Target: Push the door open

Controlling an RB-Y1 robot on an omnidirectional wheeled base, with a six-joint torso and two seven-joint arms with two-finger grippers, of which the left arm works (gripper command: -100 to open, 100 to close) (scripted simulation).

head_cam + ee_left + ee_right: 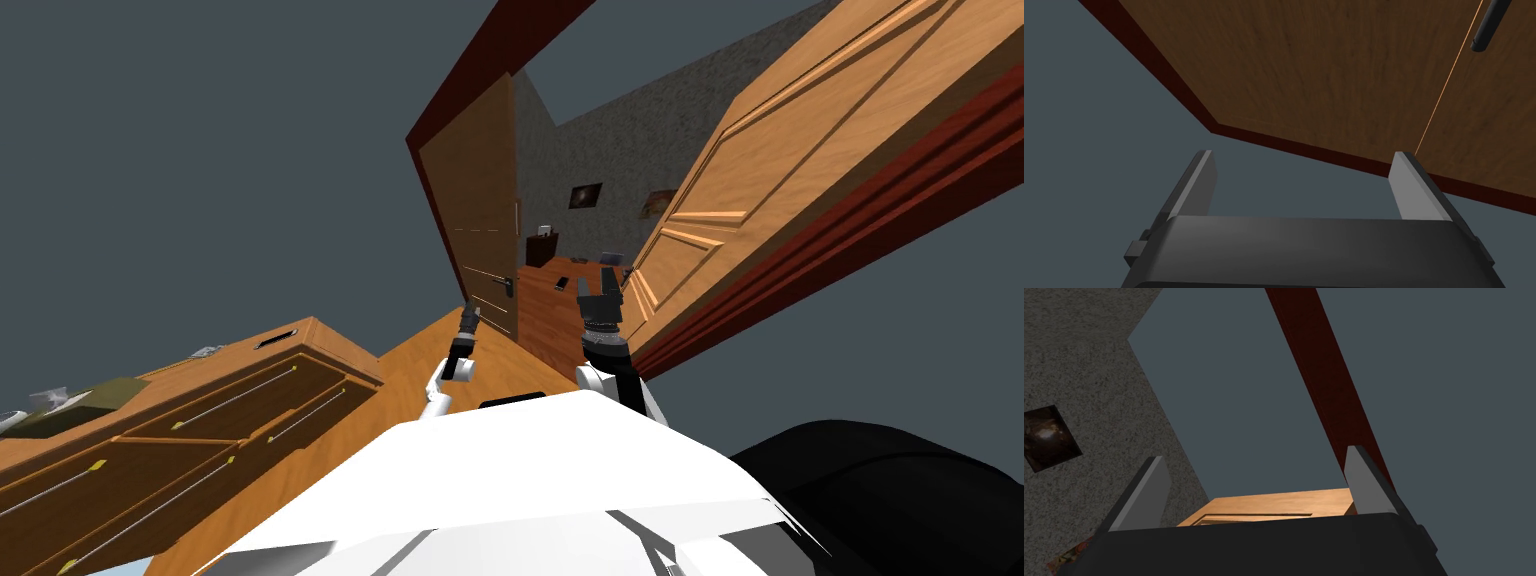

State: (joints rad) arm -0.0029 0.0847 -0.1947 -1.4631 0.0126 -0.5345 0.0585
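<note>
Left gripper (1303, 153), fingers spread, hangs just short of the dark brown door (1324, 65), whose black handle (1489, 25) lies beyond one fingertip. Right gripper (1254, 453), likewise spread, sits beside the lighter door (1274, 505), swung wide against the dark red frame (1324, 378).

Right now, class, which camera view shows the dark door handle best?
The head view: the whole door handle sits on the darker door leaf. The left wrist view catches just one end of the door handle, cropped. The right wrist view shows just the top of the lighter door leaf instead.
</note>
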